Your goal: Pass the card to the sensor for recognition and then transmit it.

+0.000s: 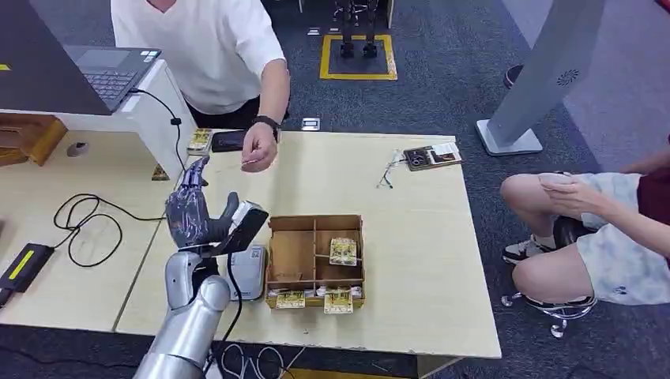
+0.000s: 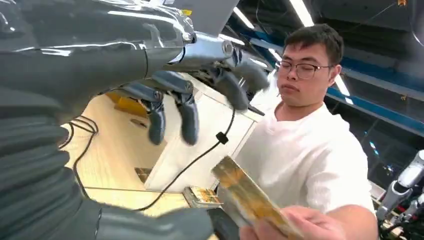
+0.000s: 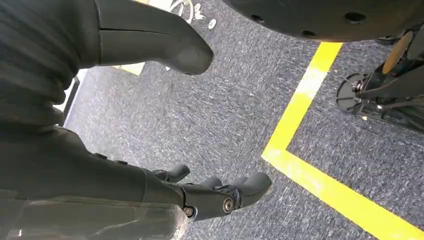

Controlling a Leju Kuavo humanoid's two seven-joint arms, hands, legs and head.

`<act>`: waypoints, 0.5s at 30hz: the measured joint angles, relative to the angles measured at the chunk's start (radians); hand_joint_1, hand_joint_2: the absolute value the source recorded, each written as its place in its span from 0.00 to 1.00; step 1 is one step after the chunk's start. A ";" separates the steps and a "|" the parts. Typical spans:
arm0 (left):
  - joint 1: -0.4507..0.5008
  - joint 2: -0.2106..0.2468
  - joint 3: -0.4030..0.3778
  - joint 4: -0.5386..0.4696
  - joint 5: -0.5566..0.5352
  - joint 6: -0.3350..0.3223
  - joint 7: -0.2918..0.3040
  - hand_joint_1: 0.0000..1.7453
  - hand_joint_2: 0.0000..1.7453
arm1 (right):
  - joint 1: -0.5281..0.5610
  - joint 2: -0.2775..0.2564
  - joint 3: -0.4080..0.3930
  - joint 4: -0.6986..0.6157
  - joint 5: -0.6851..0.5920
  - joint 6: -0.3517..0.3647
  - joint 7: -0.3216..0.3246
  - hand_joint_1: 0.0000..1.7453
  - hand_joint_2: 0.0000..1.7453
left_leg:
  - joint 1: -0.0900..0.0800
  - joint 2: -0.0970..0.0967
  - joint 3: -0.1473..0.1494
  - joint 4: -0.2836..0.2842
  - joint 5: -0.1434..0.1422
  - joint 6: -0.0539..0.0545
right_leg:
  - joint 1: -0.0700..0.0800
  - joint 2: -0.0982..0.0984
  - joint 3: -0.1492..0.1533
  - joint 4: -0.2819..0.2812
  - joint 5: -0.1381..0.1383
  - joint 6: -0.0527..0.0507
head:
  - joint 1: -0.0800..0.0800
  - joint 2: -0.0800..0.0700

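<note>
I see the thin yellow-patterned card pinched in the person's hand, tilted edge-on, raised above the far edge of the pale wooden table. The grey scanner-style sensor lies flat on the table, just beside the brown wooden compartment box.

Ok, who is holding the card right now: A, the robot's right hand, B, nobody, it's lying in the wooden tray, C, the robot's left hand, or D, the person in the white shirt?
D: the person in the white shirt holds the card in their own fingers, while the robot's left hand is raised nearby, open and holding nothing.
</note>
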 joint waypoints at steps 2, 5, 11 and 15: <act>0.001 -0.008 0.005 0.000 0.010 0.000 -0.013 0.00 1.00 | 0.000 0.000 0.000 0.000 0.000 0.000 0.000 0.00 1.00 | 0.000 0.000 0.000 0.000 0.000 0.000 | 0.000 0.000 0.000 0.000 0.000 0.000 | 0.000 0.000; 0.004 -0.020 0.012 0.000 0.025 0.000 -0.035 0.00 1.00 | -0.001 0.000 0.000 0.000 0.000 -0.002 0.000 0.00 1.00 | 0.000 0.000 0.000 0.000 0.000 0.000 | 0.000 0.000 0.000 0.000 0.000 0.000 | 0.000 0.000; 0.024 -0.035 0.020 -0.011 0.059 0.000 -0.095 0.00 1.00 | 0.000 0.000 0.000 0.000 0.000 -0.004 0.000 0.00 1.00 | 0.000 0.000 0.000 0.000 0.000 0.000 | 0.000 0.000 0.000 0.000 0.000 0.000 | 0.000 0.000; 0.074 -0.038 0.020 -0.066 0.051 0.000 -0.142 0.00 1.00 | 0.003 0.000 0.000 0.000 -0.003 -0.006 0.002 0.00 1.00 | 0.000 0.000 0.000 0.000 0.000 0.000 | 0.000 0.000 0.000 0.000 0.000 0.000 | 0.000 0.000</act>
